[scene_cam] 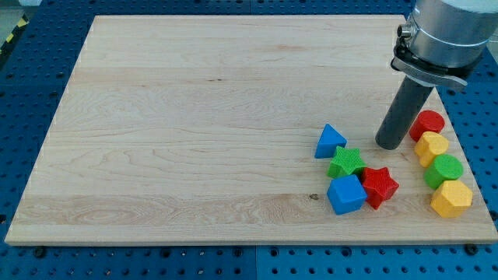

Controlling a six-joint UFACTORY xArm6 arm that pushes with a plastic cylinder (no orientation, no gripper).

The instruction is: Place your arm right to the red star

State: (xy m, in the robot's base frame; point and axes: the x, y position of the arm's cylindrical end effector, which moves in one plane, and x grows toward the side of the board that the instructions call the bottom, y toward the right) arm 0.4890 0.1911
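Observation:
The red star lies near the view's bottom right, touching a blue cube on its left and a green star at its upper left. A blue triangle sits above the green star. My tip rests on the board above the red star, slightly to its right, about a block's width away and touching no block.
A column of blocks stands along the board's right edge: a red cylinder, a yellow block, a green cylinder and a yellow hexagon. The wooden board lies on a blue pegboard.

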